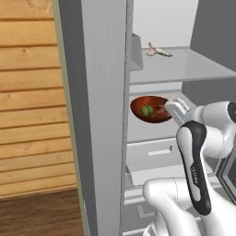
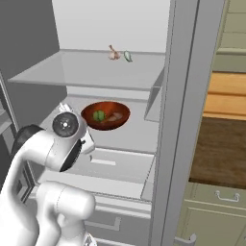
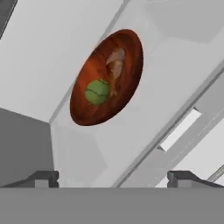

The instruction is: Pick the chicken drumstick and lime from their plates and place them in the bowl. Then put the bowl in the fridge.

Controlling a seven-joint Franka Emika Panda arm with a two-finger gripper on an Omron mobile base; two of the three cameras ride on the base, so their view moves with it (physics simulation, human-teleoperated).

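So the bowl (image 1: 150, 109) is sitting on a middle shelf (image 2: 139, 132) inside the fridge (image 1: 101, 92), with the lime (image 3: 96, 92) and the chicken drumstick (image 3: 115, 65) both inside it. In the hand view the lime is the nearer of the two and the drumstick lies just past it, toward the far side of the bowl, the two pretty much touching.

The arm is bent up from the base with the elbow (image 1: 196, 152) raised, the forearm running forward into the fridge opening. The wrist is level with the bowl's shelf, and the hand points in toward the back of the fridge. In the left base view the hand's end sits right beside the bowl's rim; in the right base view the round wrist joint (image 2: 66, 125) is just next to the bowl on the arm's side.

The gripper (image 3: 113, 177) is spread wide, its two dark fingertips (image 3: 43, 178) far apart at the bottom of the hand view, and there's nothing between them. The bowl is out ahead of the fingers, clear of them, not touched as far as I can tell. The camera is rolled, so the shelf edges run diagonally.

Above the hand, one shelf up, there's a pale garlic bulb with a small green item beside it. Below the hand are white drawers (image 2: 108, 168).
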